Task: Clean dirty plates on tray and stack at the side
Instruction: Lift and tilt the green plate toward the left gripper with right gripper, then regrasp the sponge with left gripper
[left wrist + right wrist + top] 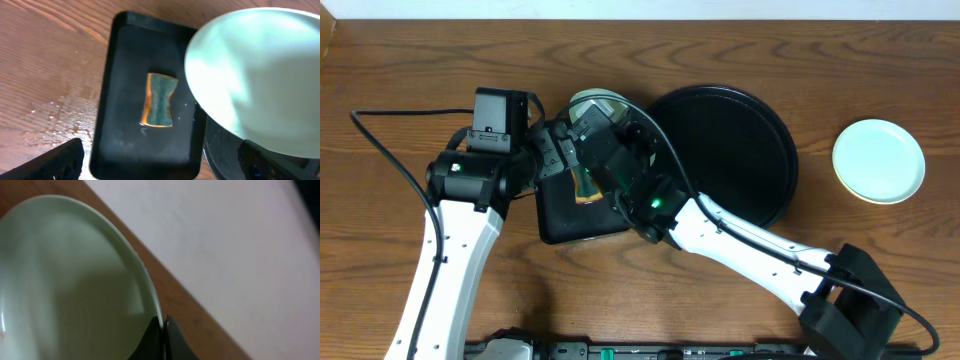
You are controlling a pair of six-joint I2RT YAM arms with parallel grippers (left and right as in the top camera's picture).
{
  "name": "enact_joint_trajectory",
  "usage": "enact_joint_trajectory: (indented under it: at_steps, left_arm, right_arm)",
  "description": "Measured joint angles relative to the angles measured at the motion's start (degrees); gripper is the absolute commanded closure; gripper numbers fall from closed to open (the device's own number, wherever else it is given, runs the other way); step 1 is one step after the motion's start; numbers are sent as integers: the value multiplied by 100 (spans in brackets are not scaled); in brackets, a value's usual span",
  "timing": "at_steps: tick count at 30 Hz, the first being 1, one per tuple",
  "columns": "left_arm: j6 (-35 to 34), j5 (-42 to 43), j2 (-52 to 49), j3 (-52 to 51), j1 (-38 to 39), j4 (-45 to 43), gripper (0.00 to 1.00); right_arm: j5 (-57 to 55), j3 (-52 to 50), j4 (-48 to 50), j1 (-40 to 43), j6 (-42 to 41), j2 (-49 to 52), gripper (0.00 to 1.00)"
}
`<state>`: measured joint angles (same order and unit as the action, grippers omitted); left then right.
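Note:
A pale mint plate is held tilted above the gap between the two trays, its rim pinched in my right gripper. The right wrist view shows both black fingertips closed on the plate's edge. In the left wrist view the same plate fills the upper right. My left gripper hangs open beside it over the rectangular tray, holding nothing, its fingers spread wide. The big round black tray holds nothing. A second mint plate lies on the table at the far right.
A small rectangular black tray lies left of the round tray, with a green and orange sponge lying flat in it. Water drops dot the wood left of it. The two arms are close together over this tray.

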<state>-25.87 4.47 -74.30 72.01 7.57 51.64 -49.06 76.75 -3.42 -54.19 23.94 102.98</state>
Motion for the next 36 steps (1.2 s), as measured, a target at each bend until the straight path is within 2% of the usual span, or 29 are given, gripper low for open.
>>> enact_joint_trajectory:
  at_steps: [4,7,10,17,23,24,36]
  left_arm:
    - [-7,142,-227,0,2,-9,8]
    - [4,166,-651,-4,2,-24,18]
    - [-2,175,-1257,-26,2,-74,22]
    - [111,264,-2424,-52,31,-686,41]
    - [304,291,-3289,-52,323,-1134,81]
    - [339,289,-3407,-52,365,-1165,92]
    - [382,291,-3628,-52,367,-1268,92]
  right_arm:
    - [304,0,-387,173,-568,0,99]
    - [824,0,-835,573,-1255,0,99]
    - [1364,13,-1283,1034,-1869,0,99]
    - [2428,144,-1762,1722,-2520,0,99]
    - [2933,186,-1840,1738,-2684,0,99]
    - [2968,186,-1847,1740,-2697,0,99]
    - [3099,186,-1864,1740,-2743,0,99]
